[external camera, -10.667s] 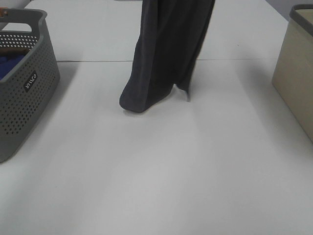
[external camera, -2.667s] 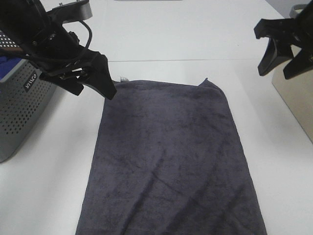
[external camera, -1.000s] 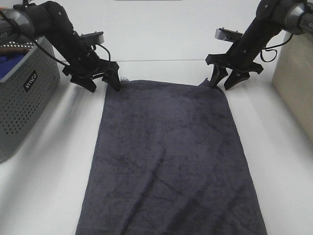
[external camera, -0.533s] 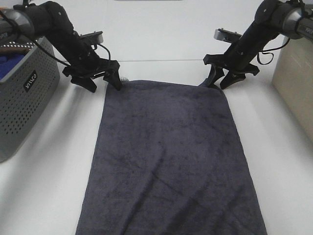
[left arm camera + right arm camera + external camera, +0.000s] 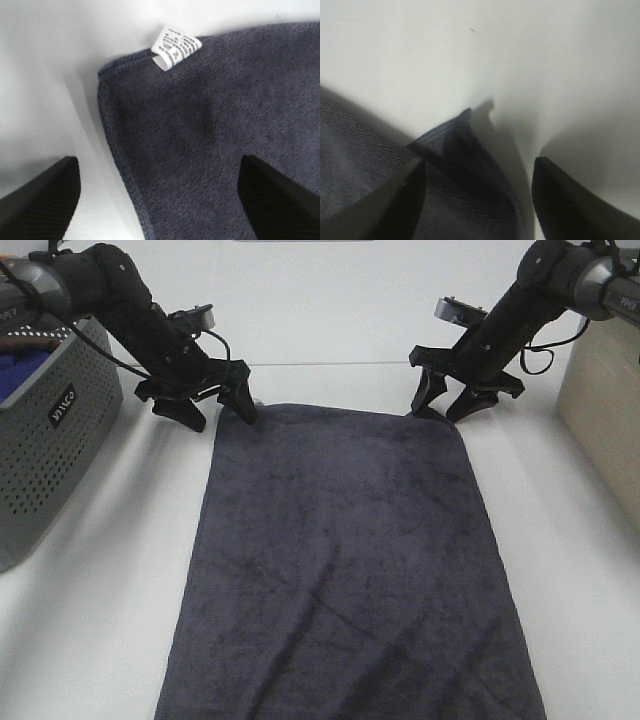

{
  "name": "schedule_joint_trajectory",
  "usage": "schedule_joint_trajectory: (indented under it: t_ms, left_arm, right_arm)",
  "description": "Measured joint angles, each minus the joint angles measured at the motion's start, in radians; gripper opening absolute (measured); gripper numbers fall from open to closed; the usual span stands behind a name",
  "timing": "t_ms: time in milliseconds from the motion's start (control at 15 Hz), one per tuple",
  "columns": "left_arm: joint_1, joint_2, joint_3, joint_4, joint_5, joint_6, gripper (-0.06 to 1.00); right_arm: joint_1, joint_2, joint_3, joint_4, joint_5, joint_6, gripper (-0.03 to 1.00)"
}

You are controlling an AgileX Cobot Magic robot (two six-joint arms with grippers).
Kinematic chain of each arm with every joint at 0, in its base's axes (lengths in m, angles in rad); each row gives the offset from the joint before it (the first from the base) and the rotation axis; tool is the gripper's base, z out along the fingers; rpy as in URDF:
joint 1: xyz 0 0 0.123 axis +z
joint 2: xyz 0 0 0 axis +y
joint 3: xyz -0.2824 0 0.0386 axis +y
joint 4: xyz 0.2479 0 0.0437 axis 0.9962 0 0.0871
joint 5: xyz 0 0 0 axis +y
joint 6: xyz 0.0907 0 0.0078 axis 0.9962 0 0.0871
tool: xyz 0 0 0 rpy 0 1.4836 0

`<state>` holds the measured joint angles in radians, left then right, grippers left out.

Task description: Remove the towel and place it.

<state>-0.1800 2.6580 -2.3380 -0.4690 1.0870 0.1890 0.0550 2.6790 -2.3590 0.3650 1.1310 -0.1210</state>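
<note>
Exterior high: towel (image 5: 345, 560) is out of the basket (image 5: 45, 440) and lies spread flat on the table (image 5: 90, 620), long side running toward the camera, near end cut off by the frame edge. Basket sits well to its left, beige bin (image 5: 605, 400) well to its right.

Left gripper (image 5: 220, 417) is low at the far left corner with its jaws apart and nothing in them. In my left wrist feed one finger (image 5: 37, 200) is over bare table outside the hem and the other is over the cloth, so it straddles the corner. The white tag (image 5: 175, 46) is right at that corner.

Right gripper (image 5: 438, 410) is at the far right corner, also spread wide and holding nothing. Right wrist feed shows that corner (image 5: 462, 150) peaked up off the table between the two fingers.

Handling, my read: soft terry, limp, no stiffness. It will sag and fold wherever it isn't held. The nap should give decent friction and it isn't fragile, so a firm pinch is fine. If I need to move it, I'd take the two far corners together on the stitched hem, not the tag. The right corner is already lifted, so it's easy. The left one is flat, so I'd have to go right down to the table.
</note>
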Motion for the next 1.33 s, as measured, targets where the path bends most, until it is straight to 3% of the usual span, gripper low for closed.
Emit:
schedule_joint_trajectory:
  t_ms: [267,533,733,867,1000,1067,1133,1333]
  left_arm:
    - [-0.007,0.0,0.0,-0.003,0.004,-0.002,0.81]
    - [-0.026,0.001,0.0,-0.008,-0.011,-0.002,0.81]
    - [-0.056,0.023,-0.005,-0.084,-0.063,-0.003,0.76]
    - [-0.072,0.032,-0.006,-0.092,-0.097,-0.003,0.66]
    - [-0.082,0.039,-0.006,-0.087,-0.116,-0.003,0.45]
    - [-0.083,0.043,-0.006,-0.074,-0.119,-0.003,0.3]
    - [-0.084,0.047,-0.006,-0.054,-0.121,0.001,0.05]
    - [-0.084,0.048,-0.006,-0.053,-0.121,0.021,0.02]
  right_arm:
    - [0.001,-0.004,-0.004,-0.093,-0.001,0.071,0.64]
    - [-0.001,-0.002,-0.004,-0.022,-0.044,0.011,0.64]
    - [-0.001,0.011,-0.004,0.008,-0.065,0.003,0.62]
    - [-0.001,0.022,-0.008,0.032,-0.084,-0.018,0.55]
    - [-0.001,0.032,-0.008,0.035,-0.102,-0.041,0.34]
    - [-0.001,0.032,-0.008,0.034,-0.107,-0.042,0.2]
    - [-0.001,0.035,-0.008,0.014,-0.114,-0.042,0.03]
    - [-0.001,0.035,-0.008,0.001,-0.116,-0.042,0.01]
